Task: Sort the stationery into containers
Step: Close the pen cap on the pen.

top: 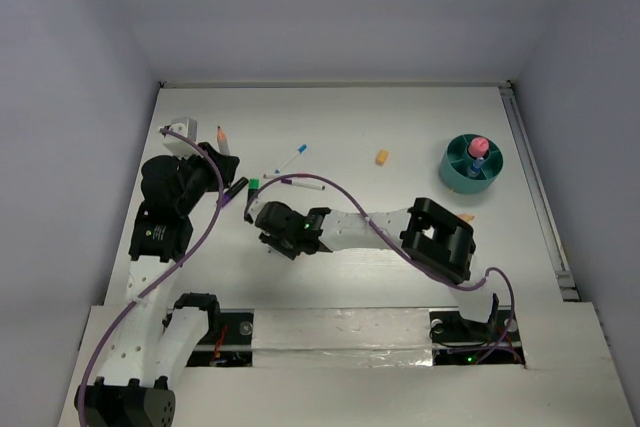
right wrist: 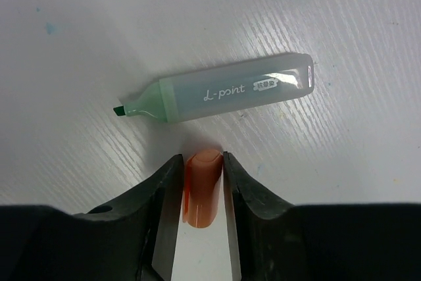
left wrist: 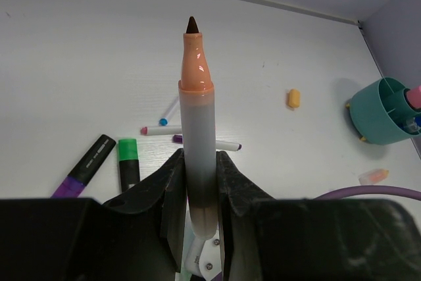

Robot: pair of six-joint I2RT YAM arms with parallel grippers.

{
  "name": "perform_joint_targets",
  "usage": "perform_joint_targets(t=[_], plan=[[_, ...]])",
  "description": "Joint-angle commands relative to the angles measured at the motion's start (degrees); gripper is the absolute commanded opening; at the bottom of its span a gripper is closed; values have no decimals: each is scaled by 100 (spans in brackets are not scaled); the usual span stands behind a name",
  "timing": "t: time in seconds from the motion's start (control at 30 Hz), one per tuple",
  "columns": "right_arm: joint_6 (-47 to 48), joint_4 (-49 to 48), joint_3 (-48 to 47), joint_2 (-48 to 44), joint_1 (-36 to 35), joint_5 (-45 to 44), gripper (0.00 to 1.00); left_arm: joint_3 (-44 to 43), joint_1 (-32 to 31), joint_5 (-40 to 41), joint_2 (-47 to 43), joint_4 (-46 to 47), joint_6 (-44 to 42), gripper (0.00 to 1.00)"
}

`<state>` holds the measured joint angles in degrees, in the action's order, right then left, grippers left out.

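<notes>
Left gripper point(left wrist: 199, 159): grips orange-tipped grey marker point(left wrist: 197, 113), tip forward | right gripper point(right wrist: 200, 162): pinches small orange cap point(right wrist: 200, 195) | pale green highlighter point(right wrist: 217, 93): crosswise just beyond.

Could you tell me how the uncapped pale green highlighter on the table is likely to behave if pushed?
The highlighter looks like rigid plastic, so it should stay stiff and is probably light. Its rounded, glossy barrel may roll or slip sideways. Its bare green tip could mark the table if dragged.

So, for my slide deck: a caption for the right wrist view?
Right gripper pinches an orange cap; an uncapped green highlighter lies just beyond it.
</notes>
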<state>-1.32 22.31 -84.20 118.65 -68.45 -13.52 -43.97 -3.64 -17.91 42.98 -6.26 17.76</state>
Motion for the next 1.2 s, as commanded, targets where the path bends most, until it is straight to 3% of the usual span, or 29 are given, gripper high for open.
perform_joint_targets(t=[0.0,0.03,0.13,0.2,0.33,0.47,0.57,0.7,0.8,0.93,1.07,1.17], plan=[[-140,503,-17,-26,-29,-10,31,-191,30,-72,-44,257,35,0],[-175,512,0,-44,-29,-19,20,-191,30,-81,-36,257,35,0],[-324,407,131,-279,-29,-2,4,-183,30,-90,-35,266,35,0],[-404,336,202,-482,-29,-19,0,-174,30,-125,-18,283,52,0],[-588,-119,536,-1334,-29,-11,0,-130,30,-423,96,415,105,0],[-921,-936,1089,-2590,225,208,0,28,30,-1517,176,906,315,0],[-1228,-1841,1748,-3715,690,657,0,195,30,-2458,167,1582,745,0],[-1835,-3177,2442,-5006,1368,1568,0,634,30,-3603,158,3239,1659,0],[-2293,-4013,2690,-5325,1701,1860,0,889,-40,-4158,158,4156,2345,0],[-2749,-4987,2690,-5475,2010,2291,0,951,-444,-4361,52,4229,2188,0],[-3469,-5867,2479,-4968,2212,2731,0,1118,-1163,-4633,158,5054,2635,0],[-4293,-6999,2505,-4676,2458,3240,0,1188,-1305,-4660,167,5916,3162,0]])
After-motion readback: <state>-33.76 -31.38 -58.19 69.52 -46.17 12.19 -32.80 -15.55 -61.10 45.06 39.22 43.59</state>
